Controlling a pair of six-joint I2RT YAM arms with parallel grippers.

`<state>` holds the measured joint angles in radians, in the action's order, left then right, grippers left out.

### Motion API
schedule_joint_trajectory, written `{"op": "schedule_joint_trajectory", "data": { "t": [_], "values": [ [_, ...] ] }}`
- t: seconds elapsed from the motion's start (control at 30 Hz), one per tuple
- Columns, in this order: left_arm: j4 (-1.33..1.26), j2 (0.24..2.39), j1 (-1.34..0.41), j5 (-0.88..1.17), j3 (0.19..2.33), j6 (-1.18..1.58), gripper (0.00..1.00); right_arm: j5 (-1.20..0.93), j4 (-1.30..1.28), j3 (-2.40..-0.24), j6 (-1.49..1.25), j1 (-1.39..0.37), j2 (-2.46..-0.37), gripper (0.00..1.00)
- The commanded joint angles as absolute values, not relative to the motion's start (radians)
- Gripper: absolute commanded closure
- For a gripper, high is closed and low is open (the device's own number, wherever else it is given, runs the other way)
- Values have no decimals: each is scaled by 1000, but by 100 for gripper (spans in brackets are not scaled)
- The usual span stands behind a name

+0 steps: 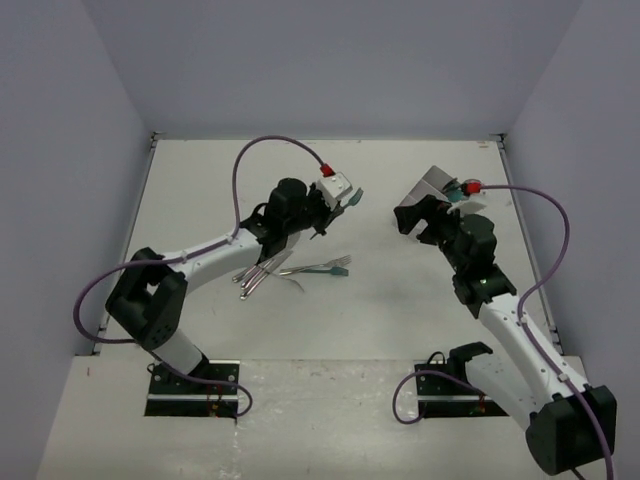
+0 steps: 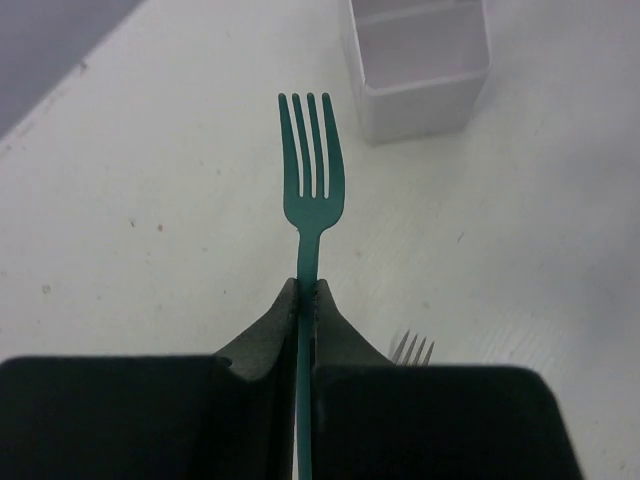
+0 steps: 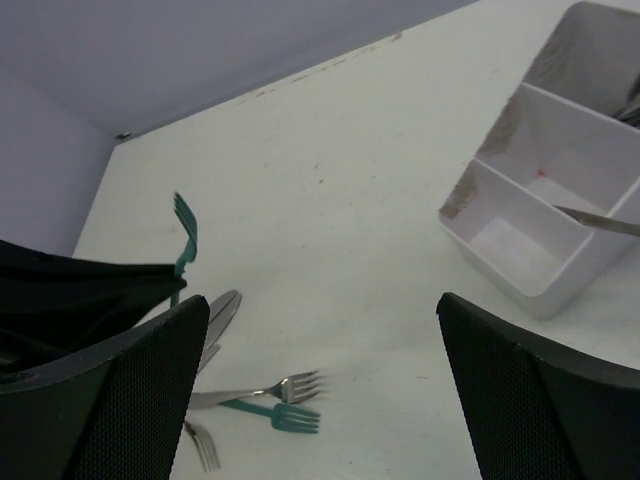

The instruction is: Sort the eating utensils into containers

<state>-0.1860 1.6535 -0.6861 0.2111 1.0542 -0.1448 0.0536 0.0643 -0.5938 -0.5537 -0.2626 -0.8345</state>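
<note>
My left gripper (image 2: 308, 292) is shut on the handle of a teal fork (image 2: 312, 170), held above the table with its tines pointing away. From above, this gripper (image 1: 337, 207) and the fork (image 1: 351, 199) hang near the centre. The white three-compartment container (image 3: 505, 268) stands at the back right (image 1: 434, 181), and a silver utensil (image 3: 600, 220) lies in its middle compartment. My right gripper (image 3: 325, 300) is open with nothing between its fingers and hovers just in front of the container (image 1: 410, 216). Loose utensils lie on the table: a second teal fork (image 3: 287, 416), a silver fork (image 3: 272, 388) and knives (image 3: 222, 310).
The pile of silver utensils (image 1: 262, 273) lies under the left forearm, with the loose teal fork (image 1: 335, 267) to its right. Silver fork tines (image 2: 412, 350) show beside the left fingers. A corner of the container (image 2: 420, 85) is ahead of the held fork. Walls enclose the table.
</note>
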Motion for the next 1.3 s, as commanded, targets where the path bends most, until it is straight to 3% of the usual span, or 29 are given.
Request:
{"op": "schedule_joint_trajectory", "data": {
  "t": [0.0, 0.3, 0.43, 0.47, 0.57, 0.77, 0.87, 1.07, 1.27],
  "values": [
    [-411, 1557, -701, 216, 1023, -11, 100, -208, 247, -594, -615, -273, -908, 3],
    [-489, 1543, -796, 147, 1043, 121, 100, -199, 405, -704, -618, -417, -1077, 7],
    [-502, 1545, -799, 127, 1072, 164, 100, -201, 433, -704, -607, -437, -1098, 16],
    [-497, 1545, -799, 123, 1075, 164, 100, -198, 431, -703, -603, -442, -1100, 24],
    [-489, 1546, -799, 48, 1094, 222, 100, -196, 426, -695, -581, -451, -1091, 35],
    [-456, 1537, -799, -141, 1130, 307, 100, -209, 397, -650, -520, -456, -1028, 37],
    [-463, 1528, -799, -112, 1137, 328, 100, -199, 414, -652, -502, -456, -1017, 37],
    [-485, 1506, -804, -57, 1124, 371, 100, -236, 420, -721, -491, -459, -1098, 48],
    [-492, 1483, -813, -37, 1111, 373, 100, -262, 440, -791, -485, -463, -1178, 50]
  ]
}}
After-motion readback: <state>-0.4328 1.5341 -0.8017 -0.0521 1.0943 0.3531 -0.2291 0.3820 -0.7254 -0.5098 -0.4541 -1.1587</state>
